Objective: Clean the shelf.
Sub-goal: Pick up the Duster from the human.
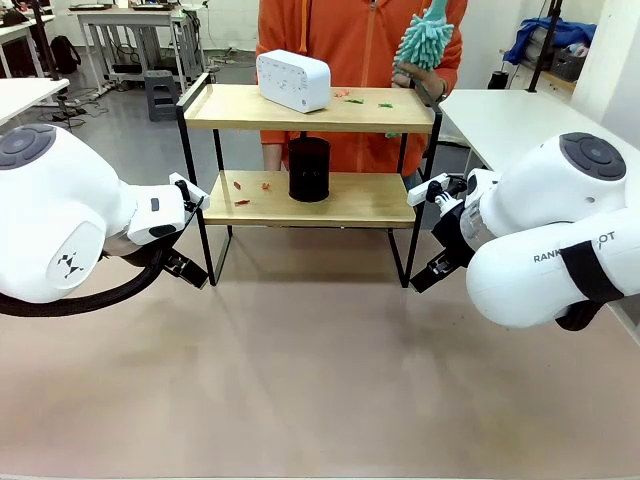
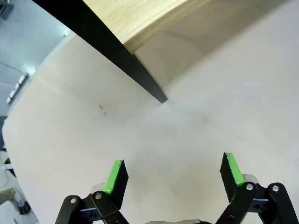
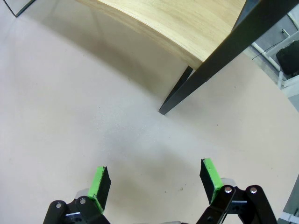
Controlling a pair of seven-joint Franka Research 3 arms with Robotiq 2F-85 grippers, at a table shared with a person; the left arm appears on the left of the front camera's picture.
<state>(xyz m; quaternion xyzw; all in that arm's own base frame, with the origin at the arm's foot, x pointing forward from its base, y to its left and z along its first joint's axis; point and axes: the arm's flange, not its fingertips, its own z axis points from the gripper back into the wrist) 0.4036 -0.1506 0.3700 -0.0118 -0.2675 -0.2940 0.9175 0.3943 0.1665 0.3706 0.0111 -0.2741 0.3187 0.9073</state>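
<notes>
Left end effector [image 2: 173, 170] and right end effector [image 3: 154, 179] hang released, flanking the front legs of the shelf [image 1: 230, 108] on the surface [image 1: 320, 400]; cleaning looks unstarted, and next probably calls for clearing its littered boards.

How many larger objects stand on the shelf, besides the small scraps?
2: the white box on the top board of the shelf, the black cylinder on its lower board. More could hide behind them.

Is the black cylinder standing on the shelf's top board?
No, the black cylinder stands on the lower board of the shelf.
</notes>
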